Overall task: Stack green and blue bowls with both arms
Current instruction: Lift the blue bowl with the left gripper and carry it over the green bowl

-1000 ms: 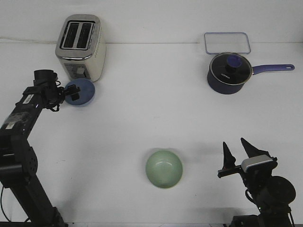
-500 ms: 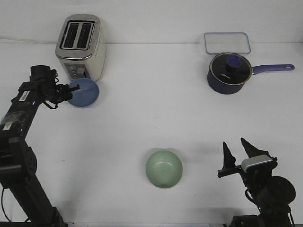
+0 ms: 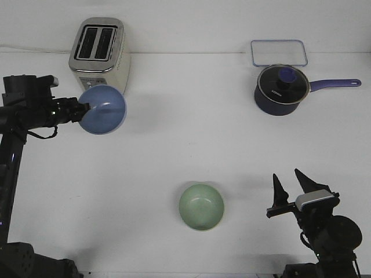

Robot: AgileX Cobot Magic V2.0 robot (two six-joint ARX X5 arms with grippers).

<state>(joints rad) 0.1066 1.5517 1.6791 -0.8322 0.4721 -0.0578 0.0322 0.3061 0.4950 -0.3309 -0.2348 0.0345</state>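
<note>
Above the table's left side, the blue bowl [image 3: 103, 110] hangs in the air, just in front of the toaster [image 3: 99, 55], pinched at its rim by the left gripper [image 3: 81, 109]; it seems tilted, but I cannot be sure. Near the front edge, the green bowl [image 3: 200, 207] sits upright on the table [image 3: 191, 127]. Well to its right, the right gripper [image 3: 288, 184] rests with fingers spread, holding nothing. Far right stands a navy pot [image 3: 280, 89].

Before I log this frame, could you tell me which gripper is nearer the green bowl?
Right. The right gripper sits open well to the right of the green bowl, while the left gripper is far off by the toaster, holding the blue bowl.
</note>
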